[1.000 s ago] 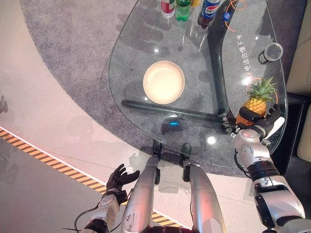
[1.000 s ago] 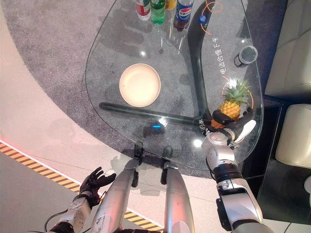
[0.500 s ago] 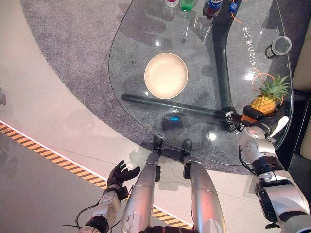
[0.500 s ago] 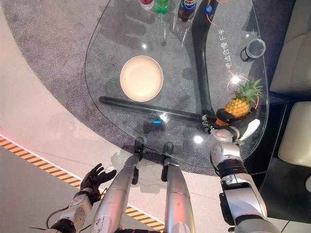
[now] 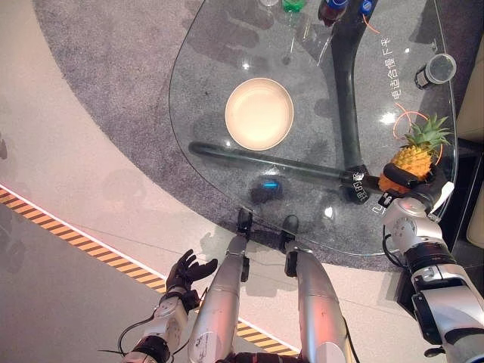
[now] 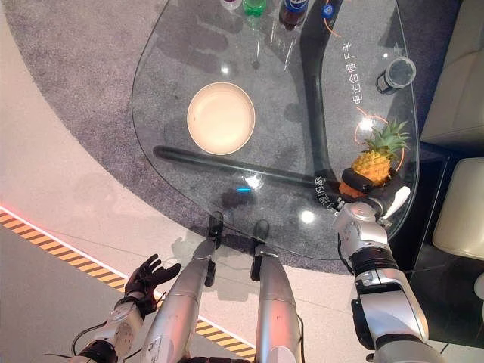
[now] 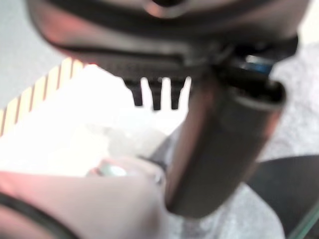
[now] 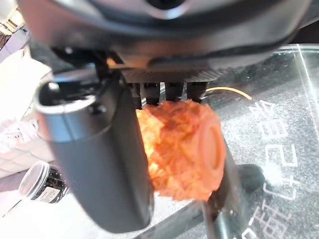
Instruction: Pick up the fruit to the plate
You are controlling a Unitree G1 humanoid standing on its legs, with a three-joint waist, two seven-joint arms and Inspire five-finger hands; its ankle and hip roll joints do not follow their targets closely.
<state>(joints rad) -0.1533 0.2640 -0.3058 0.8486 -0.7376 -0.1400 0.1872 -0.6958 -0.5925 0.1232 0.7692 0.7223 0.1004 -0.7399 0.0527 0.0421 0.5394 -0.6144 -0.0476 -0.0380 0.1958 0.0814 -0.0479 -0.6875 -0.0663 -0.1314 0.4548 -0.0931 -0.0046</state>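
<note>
Right hand (image 6: 376, 198) has its fingers (image 8: 167, 92) and thumb curled round the base of the pineapple (image 6: 373, 162), at the glass desk's (image 6: 174, 60) right edge. The cream plate (image 6: 221, 118) sits well apart from those fingers. Left hand (image 5: 187, 274) hangs low over the floor, fingers loosely spread.

Bare glass between pineapple (image 5: 414, 158) and plate (image 5: 259, 113); bottles (image 5: 333, 9) far edge.
</note>
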